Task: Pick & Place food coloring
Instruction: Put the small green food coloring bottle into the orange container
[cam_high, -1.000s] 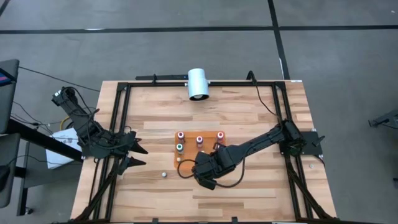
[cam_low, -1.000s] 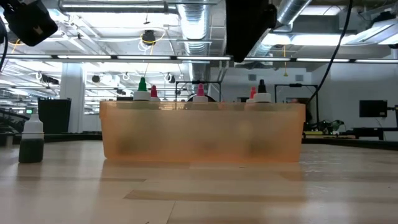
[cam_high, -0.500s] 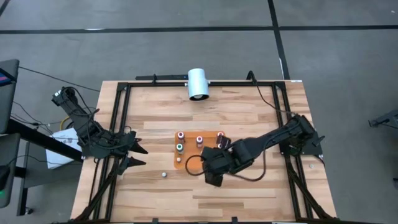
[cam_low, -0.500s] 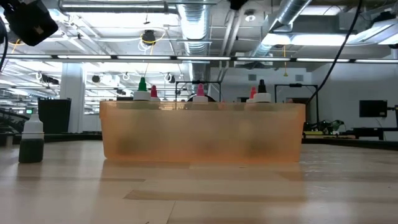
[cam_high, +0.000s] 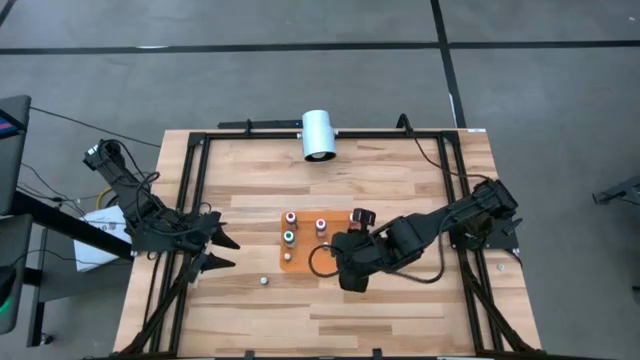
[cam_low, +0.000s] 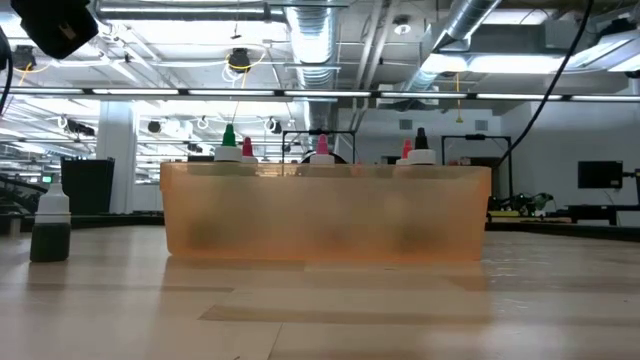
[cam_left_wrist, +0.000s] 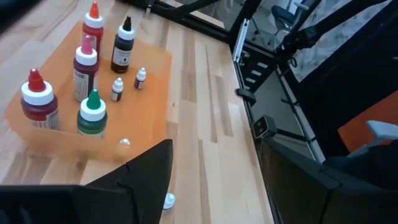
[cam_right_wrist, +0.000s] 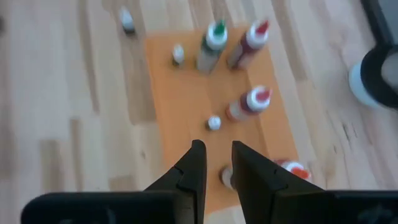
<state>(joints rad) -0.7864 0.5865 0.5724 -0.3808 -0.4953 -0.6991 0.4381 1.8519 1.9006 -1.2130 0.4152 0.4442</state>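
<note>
My right gripper (cam_right_wrist: 216, 163), fingers slightly apart and empty, hovers above the orange tray (cam_high: 300, 262) holding the food coloring (cam_high: 289, 237); a careless descent could topple neighbouring bottles. One bottle (cam_high: 263, 281) stands outside the tray.

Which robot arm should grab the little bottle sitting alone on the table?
Probably the left. The left gripper waits open at the table's left edge, on the same side as the lone bottle. The right gripper hovers over the orange tray, empty, though it is also near.

Wooden table (cam_high: 400, 180) with orange tray (cam_high: 297, 262), white cylinder (cam_high: 319, 134), stray bottle (cam_high: 263, 281).
</note>
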